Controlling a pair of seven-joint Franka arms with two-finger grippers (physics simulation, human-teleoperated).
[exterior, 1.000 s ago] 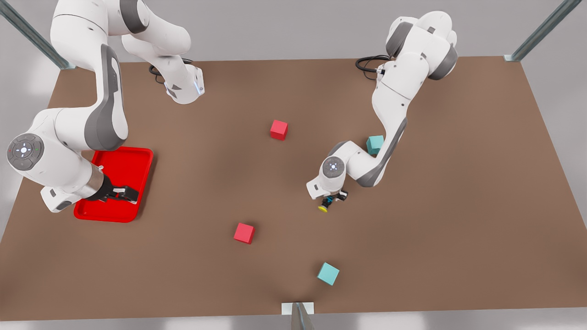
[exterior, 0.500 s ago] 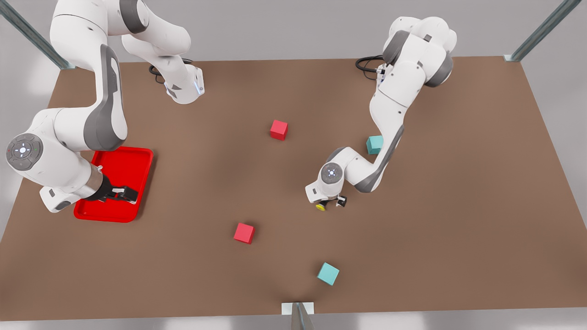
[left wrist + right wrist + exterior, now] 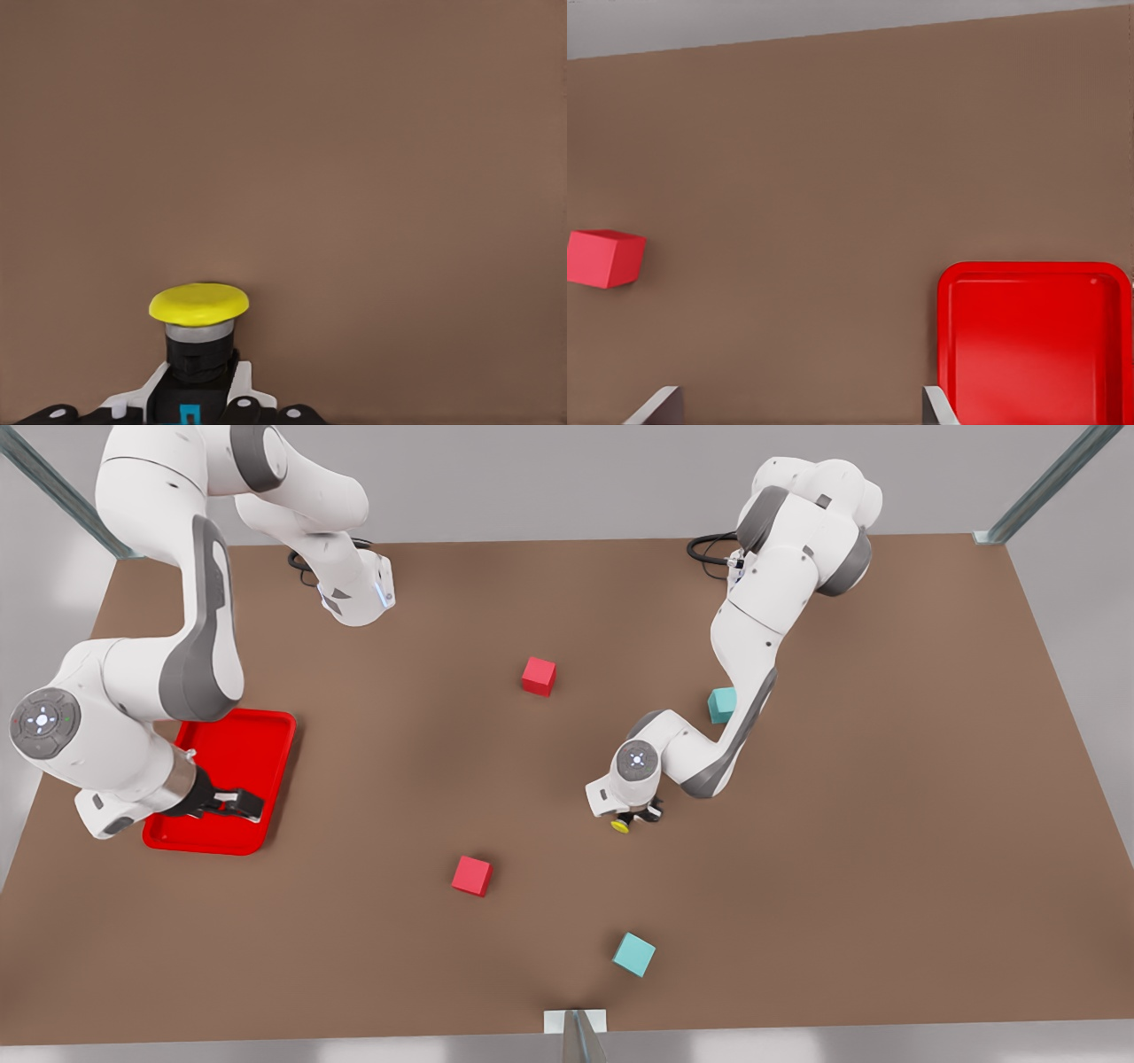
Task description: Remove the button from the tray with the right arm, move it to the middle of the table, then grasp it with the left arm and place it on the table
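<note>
Lowered since before — button [image 3: 621,825], cap pointing sideways.

No readable text, brand, label or no. on anything here. Only marks: a small blue bracket-like glyph on the black base of the button [image 3: 197,354], not legible as a letter, & tiny coloured dots w/ a white centre light on the round grey wrist caps of the two arms, no characters.
</note>
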